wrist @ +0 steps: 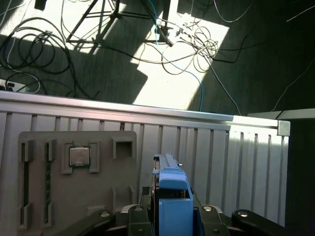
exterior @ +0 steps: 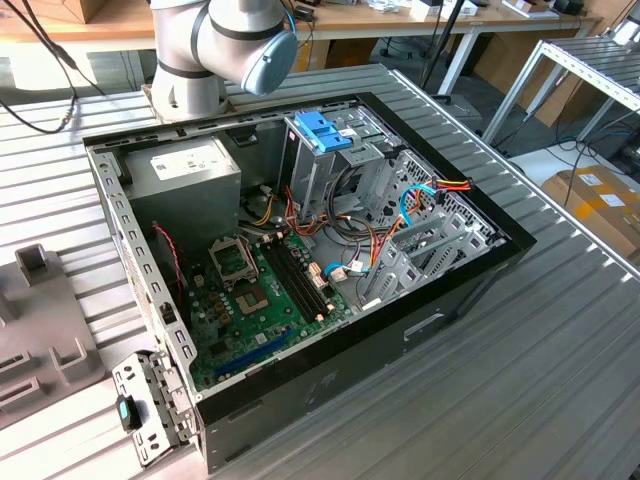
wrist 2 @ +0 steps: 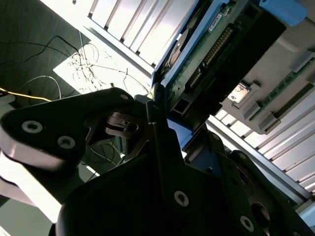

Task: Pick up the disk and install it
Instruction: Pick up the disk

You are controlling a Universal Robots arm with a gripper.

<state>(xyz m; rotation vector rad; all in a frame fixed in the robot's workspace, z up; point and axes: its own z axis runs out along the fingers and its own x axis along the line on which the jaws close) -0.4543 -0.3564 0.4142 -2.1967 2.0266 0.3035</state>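
First wrist view: pincer gripping disk (edge-up)

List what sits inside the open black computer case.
Grey power-supply box, green motherboard, metal drive cage with blue handle, coloured cables. What lies beneath them is covered.

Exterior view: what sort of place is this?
Probably a robotics lab or workshop set up for PC assembly: an open computer case on a slatted metal table, workbenches behind, a cardboard box on the floor. In the first wrist view the gripper holds the disk.
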